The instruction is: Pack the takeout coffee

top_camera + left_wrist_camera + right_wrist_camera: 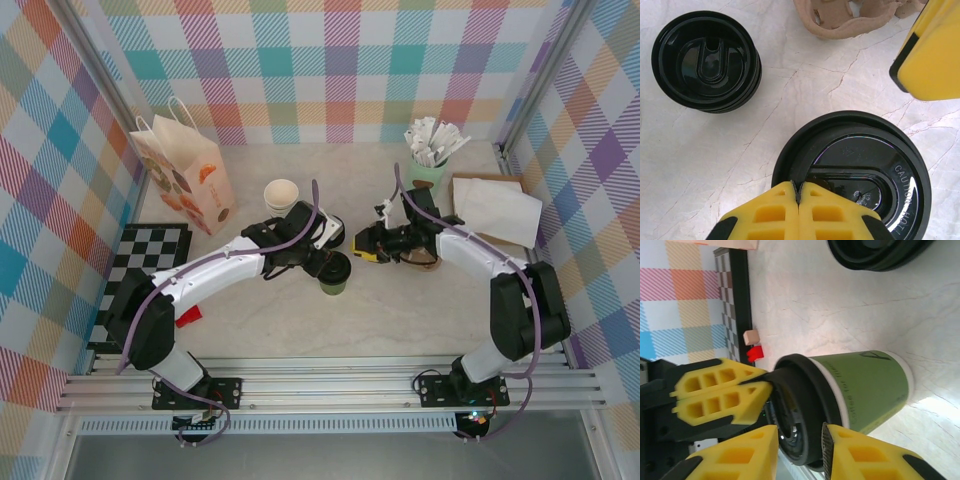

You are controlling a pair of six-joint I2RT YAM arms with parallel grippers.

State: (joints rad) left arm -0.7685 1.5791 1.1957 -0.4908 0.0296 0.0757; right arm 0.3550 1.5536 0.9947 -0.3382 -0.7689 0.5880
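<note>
The takeout coffee (333,276) stands upright mid-table, an olive-green cup (867,387) with a cream rim and a black lid (865,165). My left gripper (799,192) is shut on the lid's raised rim, pinching it from above; its yellow fingers (720,390) show in the right wrist view. My right gripper (800,435) is open and level with the lid. In that view the lid's edge sits between its fingertips. In the left wrist view its yellow finger (932,55) stands a little apart from the lid. From above, the right gripper (358,247) is just right of the cup.
A stack of black lids (705,62) sits close behind the cup, beside a cardboard cup carrier (845,20). Lidless cups (281,193), a printed paper bag (185,170), a mug of sachets (430,160) and napkins (497,208) stand further back. A checkerboard (150,255) and small blocks (754,346) lie left.
</note>
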